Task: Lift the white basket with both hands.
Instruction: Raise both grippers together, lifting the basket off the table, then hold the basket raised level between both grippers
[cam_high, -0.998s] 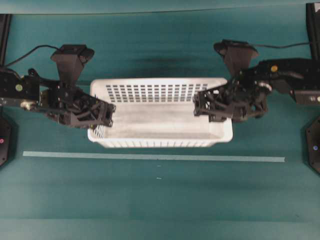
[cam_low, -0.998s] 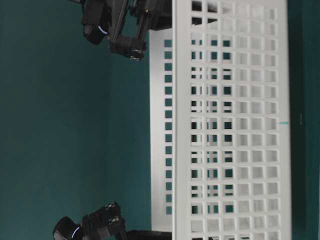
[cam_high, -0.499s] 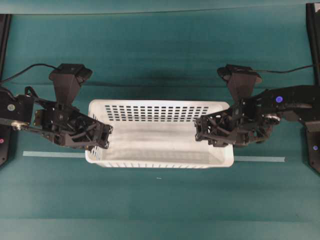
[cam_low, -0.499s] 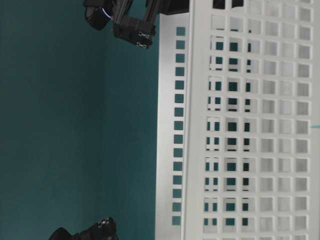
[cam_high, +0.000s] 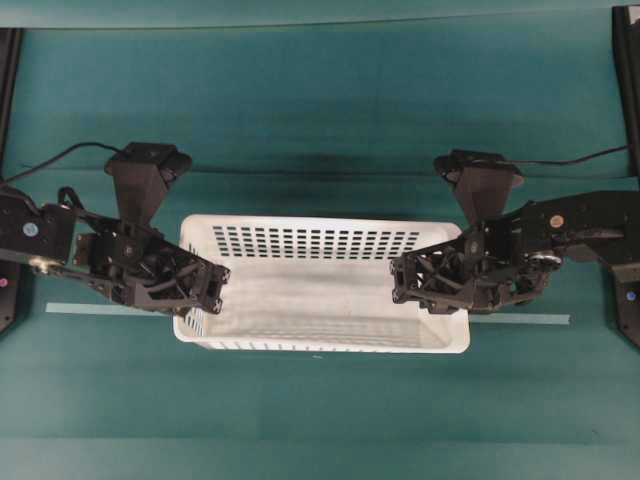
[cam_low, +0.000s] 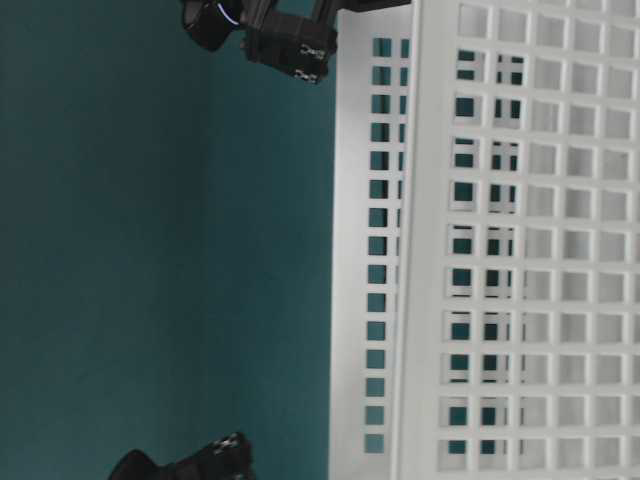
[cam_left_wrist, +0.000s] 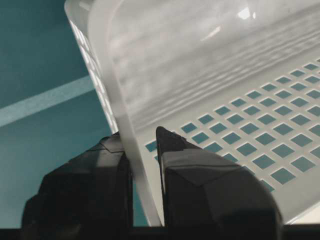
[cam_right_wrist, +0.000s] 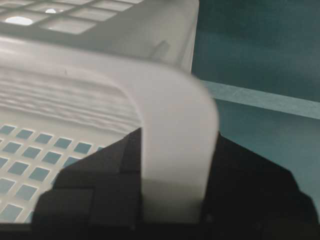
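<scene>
The white basket (cam_high: 320, 285) is sitting at the middle of the teal table (cam_high: 320, 110), its long axis running left to right in the overhead view, with its front wall overlapping a pale tape line (cam_high: 95, 308) that is showing on either side of it. The left gripper (cam_high: 205, 290) is clamping the basket's left short wall: in the left wrist view one finger (cam_left_wrist: 82, 192) is pressing the outside of the rim and the other is pressing the inside, jaws nearly closed on the plastic. The right gripper (cam_high: 410, 285) is gripping the right short wall in the same manner; the right wrist view is showing the rounded rim (cam_right_wrist: 175, 150) passing between its two dark fingers. In the table-level view the perforated wall is filling the right side of the frame. Whether the floor of the basket is touching the table cannot be told.
</scene>
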